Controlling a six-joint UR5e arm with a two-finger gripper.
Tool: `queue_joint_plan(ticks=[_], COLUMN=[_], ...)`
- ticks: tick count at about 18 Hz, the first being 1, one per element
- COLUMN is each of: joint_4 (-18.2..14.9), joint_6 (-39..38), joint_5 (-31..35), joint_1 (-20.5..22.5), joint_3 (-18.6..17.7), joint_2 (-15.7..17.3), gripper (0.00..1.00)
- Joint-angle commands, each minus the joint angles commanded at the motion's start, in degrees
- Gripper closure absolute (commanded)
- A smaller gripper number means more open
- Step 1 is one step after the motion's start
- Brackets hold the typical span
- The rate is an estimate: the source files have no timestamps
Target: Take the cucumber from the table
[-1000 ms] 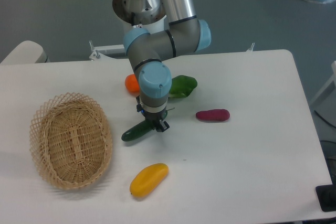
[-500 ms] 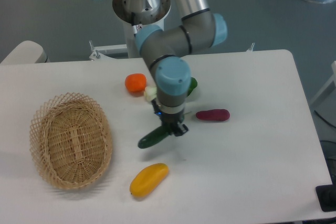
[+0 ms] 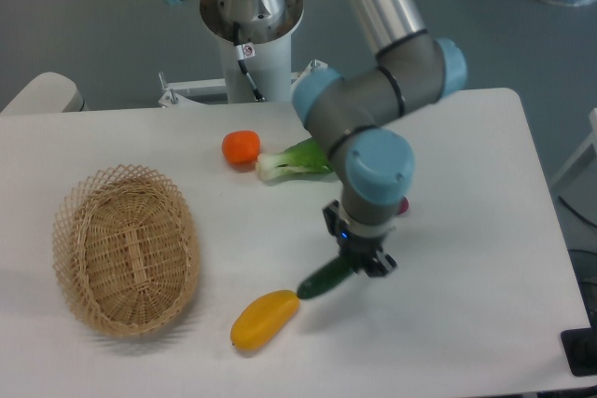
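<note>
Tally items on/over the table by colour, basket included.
Green: 2, cucumber held in the gripper, bok choy
Orange: 1, round fruit
Yellow: 1, oblong fruit
Purple: 1, mostly hidden behind the arm
Tan: 1, wicker basket
Total: 6

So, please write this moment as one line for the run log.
pincer: shut on cucumber | cucumber: lifted off table | near yellow fruit
</note>
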Motion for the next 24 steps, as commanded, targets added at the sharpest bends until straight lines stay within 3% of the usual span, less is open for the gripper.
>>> queue_joint_plan(ticks=[5,10,24], joint_4=[-3.25,-5.44,-5.45], joint_6=[-0.09,-0.44,0.26], joint_5=[0.09,0.00,1.14], joint_1=[0.88,1.32,1.14], joint_3=[8.01,11.26,10.92], joint_2=[-4.84,-7.04,-7.13], gripper=[0.90,0.90,0.90])
